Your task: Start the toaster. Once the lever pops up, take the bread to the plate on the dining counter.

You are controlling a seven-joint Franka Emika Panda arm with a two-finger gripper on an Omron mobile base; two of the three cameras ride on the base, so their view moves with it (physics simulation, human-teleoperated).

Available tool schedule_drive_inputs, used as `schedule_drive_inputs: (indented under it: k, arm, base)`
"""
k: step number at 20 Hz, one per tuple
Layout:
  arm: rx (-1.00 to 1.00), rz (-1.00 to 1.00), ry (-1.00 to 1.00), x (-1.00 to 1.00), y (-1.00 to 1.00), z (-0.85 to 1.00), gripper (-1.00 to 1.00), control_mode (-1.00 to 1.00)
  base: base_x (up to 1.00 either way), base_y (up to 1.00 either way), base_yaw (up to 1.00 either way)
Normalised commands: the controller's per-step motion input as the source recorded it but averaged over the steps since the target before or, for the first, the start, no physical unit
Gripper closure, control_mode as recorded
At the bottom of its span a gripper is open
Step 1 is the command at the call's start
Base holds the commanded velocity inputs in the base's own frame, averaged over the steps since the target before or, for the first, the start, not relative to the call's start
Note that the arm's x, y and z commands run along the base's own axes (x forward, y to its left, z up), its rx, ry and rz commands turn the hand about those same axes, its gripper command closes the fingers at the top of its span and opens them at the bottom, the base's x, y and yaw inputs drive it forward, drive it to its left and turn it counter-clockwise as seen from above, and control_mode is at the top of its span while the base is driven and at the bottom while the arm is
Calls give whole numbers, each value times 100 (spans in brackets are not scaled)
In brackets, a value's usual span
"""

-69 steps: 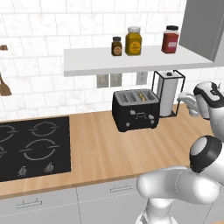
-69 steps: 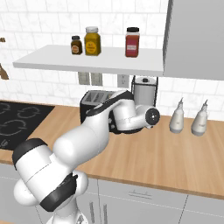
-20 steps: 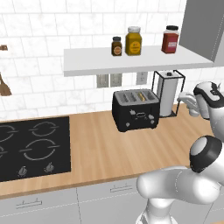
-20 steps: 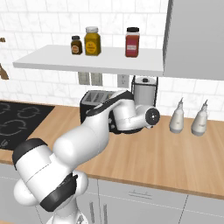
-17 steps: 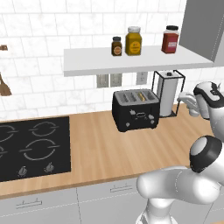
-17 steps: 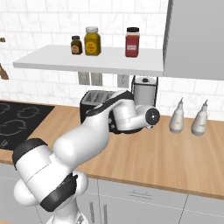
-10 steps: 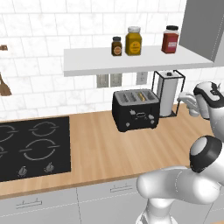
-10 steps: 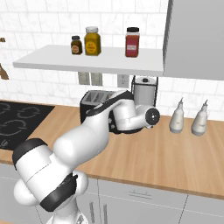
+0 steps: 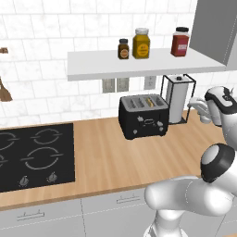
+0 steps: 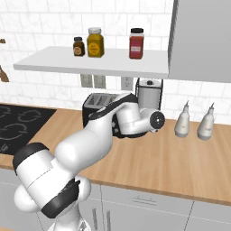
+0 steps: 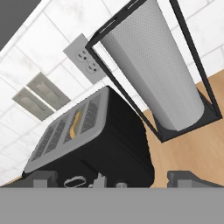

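The black four-slot toaster [image 9: 143,116] stands on the wood worktop against the tiled wall, partly hidden behind my arm in the right base view [image 10: 95,104]. A tan slice of bread [image 11: 76,123] sits low in one of its slots [image 9: 149,100]. My gripper [image 9: 197,110] hovers to the right of the toaster, a short way off, in front of the paper towel roll. Seen from the hand, the gripper [image 11: 116,180] is open, its fingertips [image 11: 43,178] wide apart with nothing between them, facing the toaster's right side. The plate and the dining counter are out of view.
A paper towel roll in a black wire frame [image 9: 178,98] stands just right of the toaster. Two white bottles [image 10: 182,122] are further right. A shelf [image 9: 139,65] with three jars hangs above. A black hob [image 9: 32,155] lies to the left.
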Motion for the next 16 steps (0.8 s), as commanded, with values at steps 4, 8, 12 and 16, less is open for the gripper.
schedule_drive_inputs:
  k: [4,8,12,16]
  arm:
    - [0,0,0,0,0,0,-100,-100]
    - [0,0,0,0,0,0,-100,-100]
    - [0,0,0,0,0,0,-100,-100]
    - [0,0,0,0,0,0,-100,-100]
  base:
    - [0,0,0]
    - [0,0,0]
    - [0,0,0]
    - [0,0,0]
